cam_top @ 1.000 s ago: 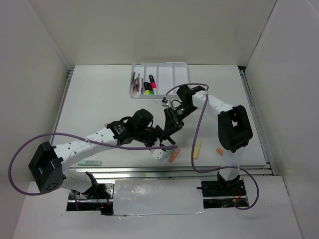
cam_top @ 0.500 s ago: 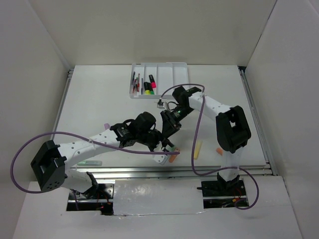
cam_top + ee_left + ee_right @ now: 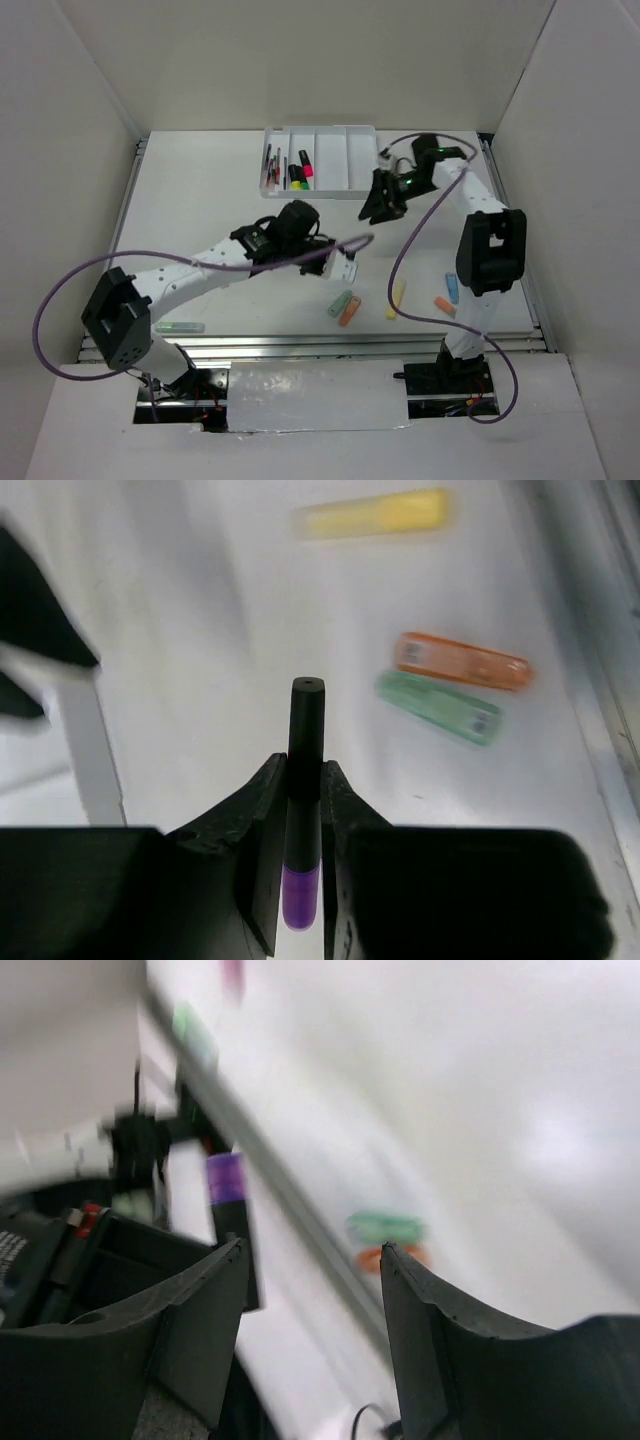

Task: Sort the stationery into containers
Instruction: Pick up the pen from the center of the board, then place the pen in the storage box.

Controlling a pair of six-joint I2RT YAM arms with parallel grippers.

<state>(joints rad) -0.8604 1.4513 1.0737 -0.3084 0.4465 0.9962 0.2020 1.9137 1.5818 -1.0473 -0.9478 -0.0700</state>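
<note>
Transfer step: left gripper (image 3: 303, 780) pinches purple-capped highlighter (image 3: 306, 720); right gripper (image 3: 310, 1270) spread, empty. Next: carry to far tray (image 3: 336, 160).

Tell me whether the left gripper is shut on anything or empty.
Shut on a black marker with a purple end: in the wrist view the left gripper pinches its barrel.

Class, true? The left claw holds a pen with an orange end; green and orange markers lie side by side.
No. The left wrist view shows the pen in the left claw has a purple end. The green marker and orange marker lie side by side.
</note>
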